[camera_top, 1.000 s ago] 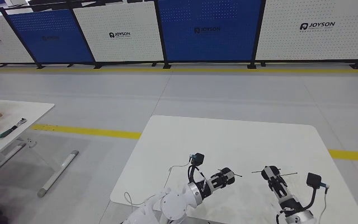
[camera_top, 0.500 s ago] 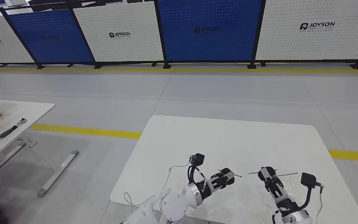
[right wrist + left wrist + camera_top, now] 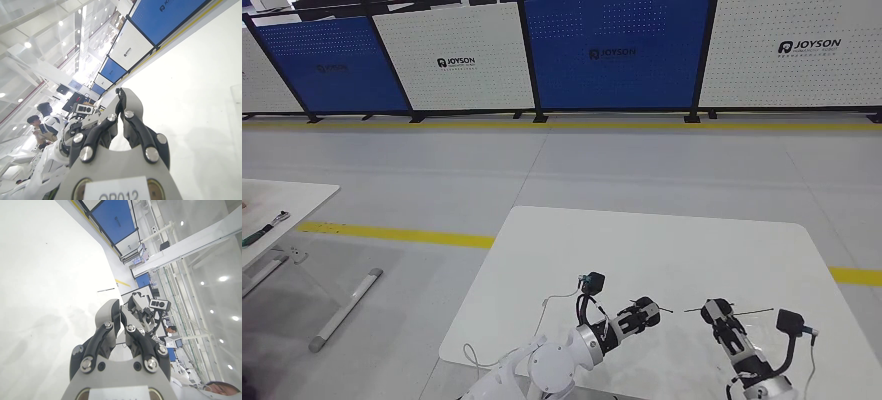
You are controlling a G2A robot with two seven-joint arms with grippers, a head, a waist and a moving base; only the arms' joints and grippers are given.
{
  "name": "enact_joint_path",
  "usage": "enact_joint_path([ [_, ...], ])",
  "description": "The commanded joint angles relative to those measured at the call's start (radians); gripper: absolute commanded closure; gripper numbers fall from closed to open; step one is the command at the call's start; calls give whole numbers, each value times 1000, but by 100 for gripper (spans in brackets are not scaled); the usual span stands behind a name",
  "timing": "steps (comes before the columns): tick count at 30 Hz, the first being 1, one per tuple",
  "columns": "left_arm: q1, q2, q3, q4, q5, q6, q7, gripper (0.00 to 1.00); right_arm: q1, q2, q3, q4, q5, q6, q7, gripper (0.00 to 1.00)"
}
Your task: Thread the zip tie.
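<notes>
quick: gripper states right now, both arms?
Left gripper: fingers shut on a thin black strip, likely a zip tie end.
Right gripper: fingers shut on the zip tie.

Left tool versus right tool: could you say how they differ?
The left tool faces the right tool; the right tool faces away across the table. A thin zip tie strip sticks out of the left tool; another sticks out of the right tool. Both are shut.
</notes>
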Motion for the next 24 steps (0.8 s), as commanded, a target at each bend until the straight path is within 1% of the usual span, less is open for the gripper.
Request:
enact_joint_path([
  [1,0,0,0,0,0,0,0,100,4,-2,-7,2,-11,5,1,100],
  [9,0,0,0,0,0,0,0,100,5,-7,-18,-3,-23,7,11,100],
  [18,0,0,0,0,0,0,0,100,6,-11,-13,-7,-3,4,31,100],
  [24,0,0,0,0,0,0,0,100,21,-15,-22,3,-16,21,34,100],
])
